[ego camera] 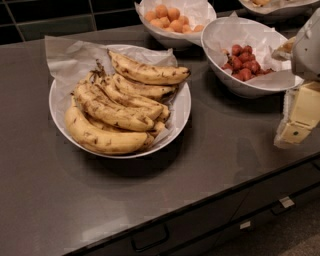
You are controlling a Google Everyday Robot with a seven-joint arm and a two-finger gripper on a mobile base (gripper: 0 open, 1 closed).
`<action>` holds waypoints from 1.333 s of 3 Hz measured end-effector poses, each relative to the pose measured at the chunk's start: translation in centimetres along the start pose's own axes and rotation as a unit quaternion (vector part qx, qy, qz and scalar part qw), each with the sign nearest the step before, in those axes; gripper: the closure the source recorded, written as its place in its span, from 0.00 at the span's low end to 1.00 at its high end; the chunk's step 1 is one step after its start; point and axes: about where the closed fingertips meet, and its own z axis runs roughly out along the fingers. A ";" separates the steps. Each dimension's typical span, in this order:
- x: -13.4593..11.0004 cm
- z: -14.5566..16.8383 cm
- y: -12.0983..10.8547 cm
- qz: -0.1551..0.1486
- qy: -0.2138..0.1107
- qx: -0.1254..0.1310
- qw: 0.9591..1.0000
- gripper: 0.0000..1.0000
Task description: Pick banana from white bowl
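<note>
Banana (147,73) tops the pile in the white bowl (184,111), well left of the gripper (298,119), its dark tip pointing toward it. Gripper hangs over the counter (225,150) near its front edge; it is open. Berry bowl (250,87) sits just behind and left of it.

There are four bowls on the surface (225,145). The white bowl (182,107) holds at least five bananas: one long banana (147,72) on top, one fat pale banana (100,140), and a bunch (120,107) of about three, which overlap and are hard to count. One bowl of orange fruits (170,44) holds about eight. One bowl of red berries (250,90) holds around ten. The fourth bowl (270,9) is cut off at the top. One hand (297,120) is at the right edge, beside the berry bowl.
</note>
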 end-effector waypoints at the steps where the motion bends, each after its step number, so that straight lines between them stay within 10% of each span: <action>1: 0.0 0.0 0.0 0.000 0.000 0.000 1.000 0.00; 4: -6.6 1.7 -5.1 -0.063 -0.043 -0.008 0.997 0.07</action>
